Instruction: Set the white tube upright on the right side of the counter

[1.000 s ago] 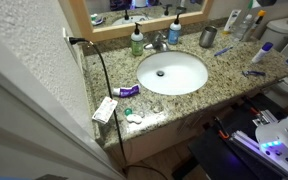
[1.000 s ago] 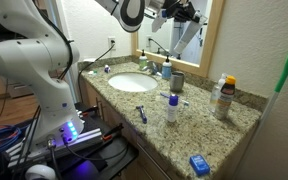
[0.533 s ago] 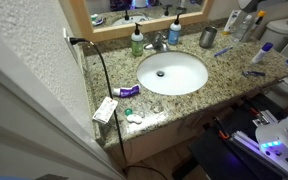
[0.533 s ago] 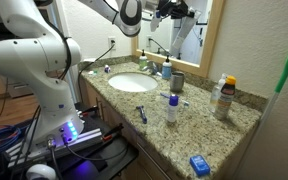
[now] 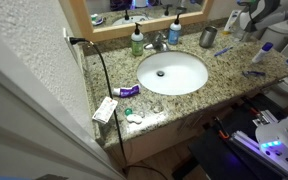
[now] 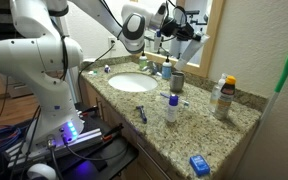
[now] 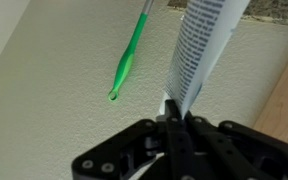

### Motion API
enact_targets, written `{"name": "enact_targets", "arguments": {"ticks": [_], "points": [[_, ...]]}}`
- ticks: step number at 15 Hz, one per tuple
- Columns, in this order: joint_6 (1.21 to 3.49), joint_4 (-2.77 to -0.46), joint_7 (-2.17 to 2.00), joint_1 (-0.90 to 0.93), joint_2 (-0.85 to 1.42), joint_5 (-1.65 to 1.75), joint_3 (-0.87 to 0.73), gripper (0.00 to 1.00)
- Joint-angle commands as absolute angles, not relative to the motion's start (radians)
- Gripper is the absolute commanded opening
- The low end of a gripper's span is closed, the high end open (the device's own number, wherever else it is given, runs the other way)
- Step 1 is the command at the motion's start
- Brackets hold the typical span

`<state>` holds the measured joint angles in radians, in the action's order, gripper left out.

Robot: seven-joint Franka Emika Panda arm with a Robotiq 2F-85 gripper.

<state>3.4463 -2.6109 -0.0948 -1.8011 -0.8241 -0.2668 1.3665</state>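
Observation:
My gripper [image 7: 176, 118] is shut on the flat end of the white tube [image 7: 199, 50], which points away from the wrist camera and has rows of small dark print. In the second exterior view the gripper [image 6: 184, 24] [image 5: 256, 12] hangs in the air in front of the mirror, well above the back of the speckled granite counter [image 6: 224, 130] [image 5: 234, 75], to the right of the white sink [image 5: 171, 72]. The tube itself is visible in that view.
Green [image 5: 137, 42] and blue [image 5: 174, 32] soap bottles flank the faucet [image 5: 159, 42]. A metal cup [image 6: 177, 82], a white blue-capped bottle [image 6: 171, 108], an orange-capped bottle [image 6: 222, 95] and a blue box [image 6: 198, 165] stand on the right part. A green handle [image 6: 287, 60] leans on the wall.
The arm has come lower and swung a little along the mirror, and the wrist has turned. The tube has stayed in the shut gripper.

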Motion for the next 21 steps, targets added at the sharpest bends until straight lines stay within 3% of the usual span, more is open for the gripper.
{"name": "enact_targets", "arguments": {"ticks": [1, 10, 11, 16, 21], "points": [[3.442, -2.615, -0.124, -1.795, -0.831, -0.235, 1.355, 0.04], [3.475, -2.602, -0.555, -1.891, -1.17, -0.616, 1.642, 0.01], [3.444, -2.585, -0.476, -1.821, -1.037, -0.542, 1.572, 0.01], [3.44, -2.579, -0.497, -1.818, -1.056, -0.547, 1.573, 0.01], [3.47, -2.509, -0.694, -1.98, -1.283, -0.776, 1.71, 0.01]]}}
